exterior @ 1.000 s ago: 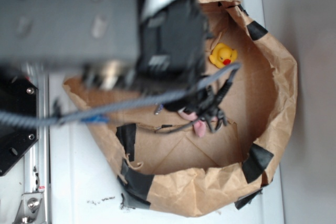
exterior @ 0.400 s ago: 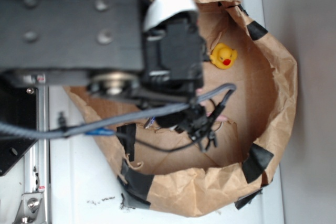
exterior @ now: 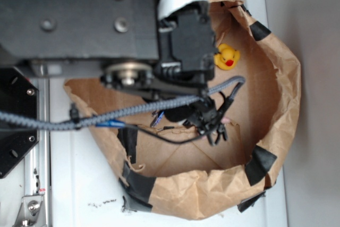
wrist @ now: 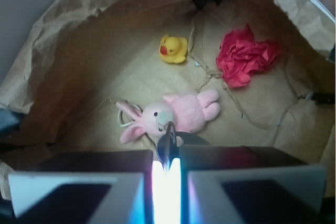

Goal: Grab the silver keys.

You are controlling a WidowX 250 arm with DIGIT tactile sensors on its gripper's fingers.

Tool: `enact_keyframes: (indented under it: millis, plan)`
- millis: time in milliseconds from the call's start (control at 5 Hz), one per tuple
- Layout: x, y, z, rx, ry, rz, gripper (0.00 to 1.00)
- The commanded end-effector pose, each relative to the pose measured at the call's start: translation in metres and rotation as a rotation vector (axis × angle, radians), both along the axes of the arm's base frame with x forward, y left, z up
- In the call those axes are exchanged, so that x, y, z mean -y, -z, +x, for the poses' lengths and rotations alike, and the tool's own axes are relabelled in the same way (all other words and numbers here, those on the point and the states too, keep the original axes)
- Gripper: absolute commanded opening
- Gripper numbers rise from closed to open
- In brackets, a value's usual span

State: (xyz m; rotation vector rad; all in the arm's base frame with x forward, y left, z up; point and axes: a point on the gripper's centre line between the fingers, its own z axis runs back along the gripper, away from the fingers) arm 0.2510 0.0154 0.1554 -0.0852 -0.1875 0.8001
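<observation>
In the wrist view, a thin shiny blade of the silver keys [wrist: 168,141] sticks up out of the narrow gap between my jaws. The gripper [wrist: 167,157] is shut on it, with a dark round part of the bunch just behind the right jaw. The keys hang in front of a pink plush bunny [wrist: 178,115] lying on the floor of the bag. From the exterior view the gripper [exterior: 211,123] sits low inside the brown paper bag [exterior: 279,83]. My arm and cables hide the keys there.
A yellow rubber duck [wrist: 173,49] [exterior: 227,57] sits toward the back of the bag. A crumpled red paper [wrist: 245,59] lies to its right. The bag's tall wrinkled walls, patched with black tape [exterior: 259,164], ring the gripper on all sides.
The arm has shifted a little to the right over the bag. The gripper now covers most of the bunny's pink ears, which showed under it a second ago.
</observation>
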Motion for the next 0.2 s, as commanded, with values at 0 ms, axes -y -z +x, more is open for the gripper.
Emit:
enact_keyframes:
  millis: [0]
  plan:
    - [-0.0008, -0.0030, 0.0082, 0.062, -0.010, 0.045, 0.00]
